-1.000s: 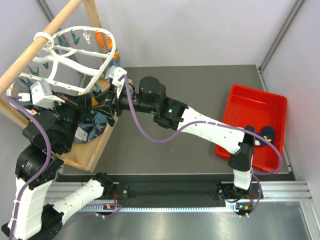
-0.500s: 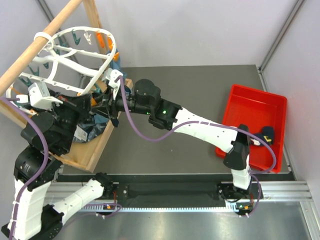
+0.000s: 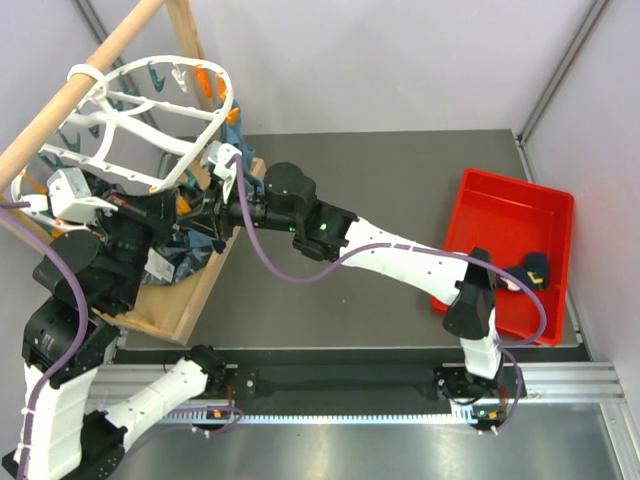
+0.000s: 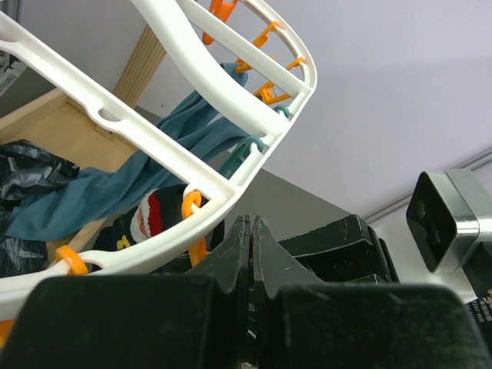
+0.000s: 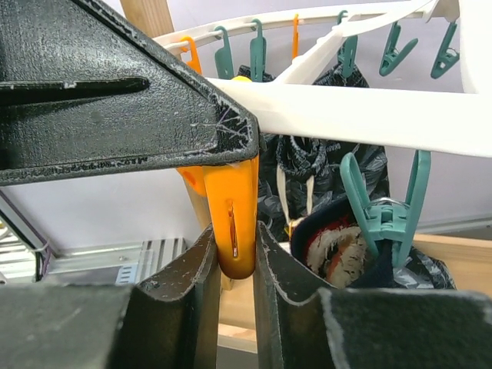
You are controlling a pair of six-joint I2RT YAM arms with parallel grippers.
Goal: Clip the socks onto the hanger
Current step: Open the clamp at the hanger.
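Observation:
The white oval hanger (image 3: 150, 100) hangs from a wooden pole at the far left, with teal and orange clips dangling. My right gripper (image 5: 234, 231) is shut on an orange clip (image 5: 231, 192) under the hanger's rim (image 5: 369, 115). Beside it a navy sock (image 5: 338, 246) with a red-and-white cuff hangs from a teal clip (image 5: 384, 215). My left gripper (image 4: 251, 219) is shut just under the rim (image 4: 154, 146); nothing shows between its fingers. That sock also shows in the left wrist view (image 4: 146, 217). In the top view both grippers meet under the hanger, left (image 3: 178, 205) and right (image 3: 210, 200). Another sock (image 3: 535, 267) lies in the red tray.
The red tray (image 3: 500, 190) sits at the right. A wooden frame (image 3: 190, 290) and pole (image 3: 70, 100) stand at the left. A teal-blue garment (image 4: 154, 165) hangs from the hanger, and a dark patterned cloth (image 3: 180, 260) lies in the frame.
My right arm has reached further left under the hanger's rim, bringing its gripper to the orange clip. My left arm has shifted slightly left.

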